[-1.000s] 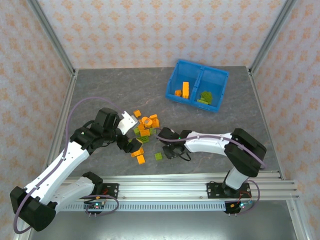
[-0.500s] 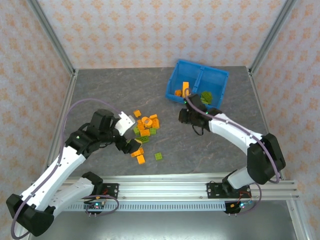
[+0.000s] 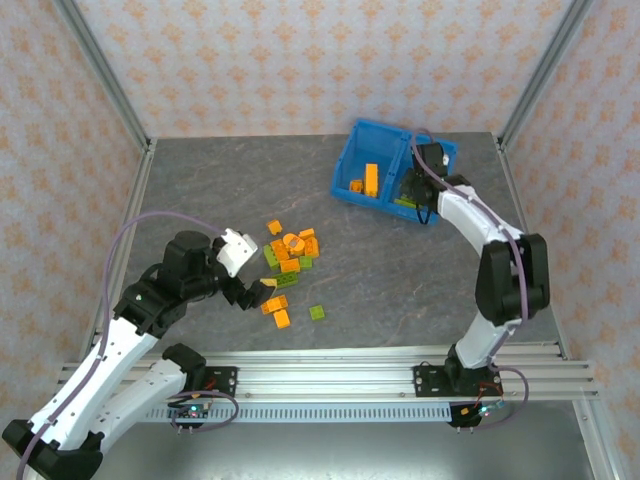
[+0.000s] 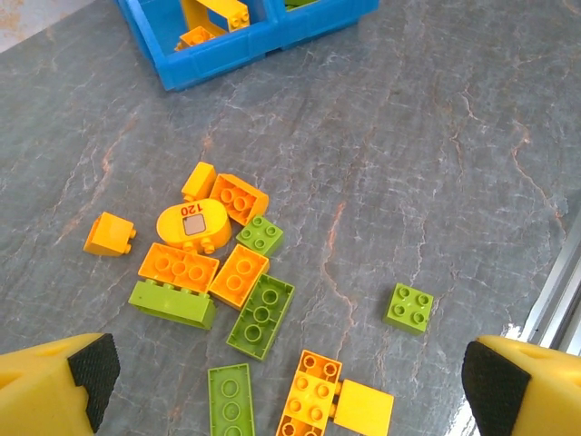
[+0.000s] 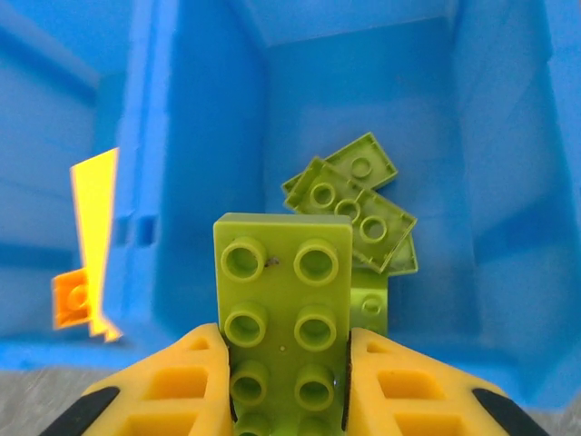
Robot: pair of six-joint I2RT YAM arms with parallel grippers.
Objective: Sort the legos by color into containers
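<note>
The legos lie in a loose pile (image 3: 288, 255) of orange and lime green bricks mid-table, seen close up in the left wrist view (image 4: 218, 272). One square green brick (image 4: 408, 306) sits apart to the right. My left gripper (image 4: 290, 386) hangs open above the near end of the pile (image 3: 255, 290). My right gripper (image 5: 284, 350) is shut on a long lime green brick (image 5: 283, 291), held over the right compartment of the blue bin (image 3: 345, 165). That compartment holds green bricks (image 5: 359, 195). The left one holds orange bricks (image 3: 370, 180).
The bin (image 4: 227, 64) stands at the back right of the grey table, its central wall (image 5: 200, 182) left of my held brick. Metal rails run along the near edge (image 3: 400, 365). Patterned walls enclose the table on three sides.
My right arm has swung from beside the pile up to the bin, carrying the green brick. My left arm has risen a little, still open.
</note>
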